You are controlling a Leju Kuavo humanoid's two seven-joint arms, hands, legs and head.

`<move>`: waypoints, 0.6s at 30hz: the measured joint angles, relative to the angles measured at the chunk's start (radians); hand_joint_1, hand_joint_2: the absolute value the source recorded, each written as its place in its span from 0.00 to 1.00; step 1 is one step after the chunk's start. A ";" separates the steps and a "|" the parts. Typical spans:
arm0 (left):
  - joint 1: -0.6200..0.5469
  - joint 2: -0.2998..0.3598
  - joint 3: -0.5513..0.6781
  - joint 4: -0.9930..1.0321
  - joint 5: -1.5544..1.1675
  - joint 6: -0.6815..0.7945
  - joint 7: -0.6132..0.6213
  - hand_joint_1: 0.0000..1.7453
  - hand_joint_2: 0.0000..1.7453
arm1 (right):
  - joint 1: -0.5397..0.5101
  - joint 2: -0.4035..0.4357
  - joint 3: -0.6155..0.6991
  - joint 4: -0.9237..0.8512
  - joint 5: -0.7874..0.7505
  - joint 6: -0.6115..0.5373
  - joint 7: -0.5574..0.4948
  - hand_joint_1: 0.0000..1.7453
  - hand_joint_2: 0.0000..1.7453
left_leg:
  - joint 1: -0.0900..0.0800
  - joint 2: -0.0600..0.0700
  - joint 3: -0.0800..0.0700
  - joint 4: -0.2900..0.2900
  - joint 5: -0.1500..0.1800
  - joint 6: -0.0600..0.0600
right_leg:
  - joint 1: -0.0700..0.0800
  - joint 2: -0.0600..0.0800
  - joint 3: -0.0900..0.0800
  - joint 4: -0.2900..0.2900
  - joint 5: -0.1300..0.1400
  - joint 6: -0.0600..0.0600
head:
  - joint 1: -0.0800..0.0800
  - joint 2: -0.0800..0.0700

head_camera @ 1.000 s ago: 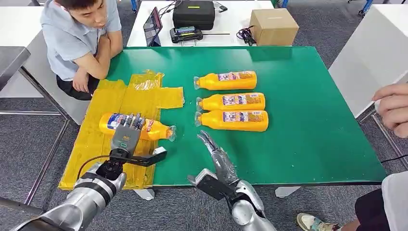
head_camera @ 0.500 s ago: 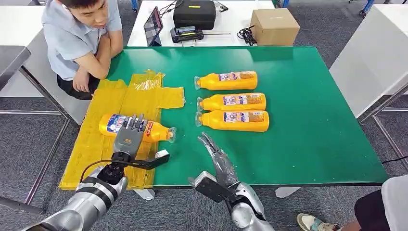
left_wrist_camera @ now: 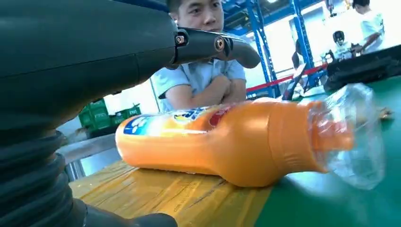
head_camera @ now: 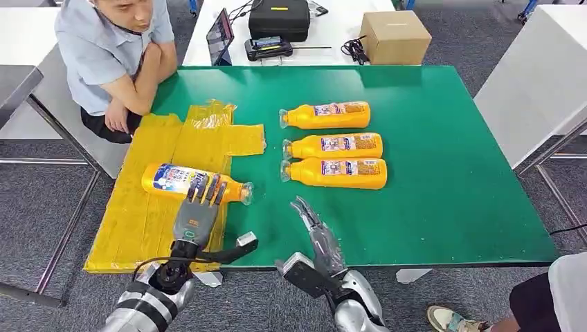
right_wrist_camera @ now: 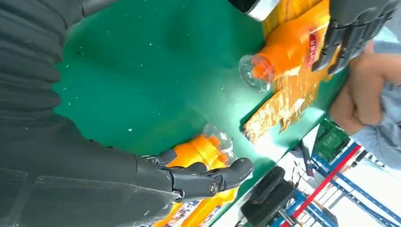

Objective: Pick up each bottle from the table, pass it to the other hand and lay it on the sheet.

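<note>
One bottle [head_camera: 196, 182] lies on its side on the yellow sheet [head_camera: 149, 207], so this one looks delivered; the left robot hand [head_camera: 196, 209] hovers near it with fingers spread and holds nothing. The right robot hand [head_camera: 315, 228], also spread and empty, points to three bottles [head_camera: 332, 146] waiting on the green desk [head_camera: 443, 173], and a person [head_camera: 114, 55] leans at the far corner, apart from them.

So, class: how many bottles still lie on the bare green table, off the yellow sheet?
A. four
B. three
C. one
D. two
B: three bottles lie side by side on the green table; a fourth bottle lies on the yellow sheet.
</note>
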 measured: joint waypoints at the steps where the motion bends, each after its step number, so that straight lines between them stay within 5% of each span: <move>1: 0.015 0.000 -0.002 -0.023 0.000 -0.001 0.000 0.00 1.00 | 0.005 0.000 -0.002 -0.003 0.002 -0.005 0.000 0.00 1.00 | 0.000 0.000 0.000 0.000 0.000 0.000 | 0.000 0.000 0.000 0.000 0.000 0.000 | 0.000 0.000; 4: 0.063 0.001 -0.002 -0.104 0.000 -0.006 -0.022 0.00 1.00 | 0.020 0.000 -0.008 -0.015 0.011 -0.016 0.000 0.00 1.00 | 0.000 0.000 -0.001 0.000 0.000 0.000 | 0.000 0.000 -0.001 0.000 0.000 0.000 | 0.000 0.000; 5: 0.077 0.001 -0.002 -0.130 0.000 -0.008 -0.030 0.00 1.00 | 0.024 0.000 -0.011 -0.019 0.011 -0.018 0.001 0.00 0.00 | 0.000 0.000 -0.001 0.000 0.000 0.000 | 0.000 0.000 -0.001 0.000 0.000 0.000 | 0.000 0.000; 9: 0.119 0.000 -0.002 -0.205 0.016 -0.005 -0.069 0.00 1.00 | 0.037 0.000 -0.019 -0.032 0.011 -0.032 -0.003 0.00 0.00 | 0.000 0.000 -0.001 0.000 0.000 0.000 | 0.000 0.000 -0.001 0.000 0.000 0.000 | 0.000 0.000; 18: 0.313 -0.063 0.021 -0.505 0.424 0.034 -0.435 0.00 1.00 | 0.111 0.018 -0.046 -0.175 -0.046 -0.238 -0.131 0.00 0.00 | 0.000 0.000 -0.002 0.000 -0.002 0.000 | 0.000 0.000 -0.003 -0.001 -0.001 0.000 | 0.000 0.000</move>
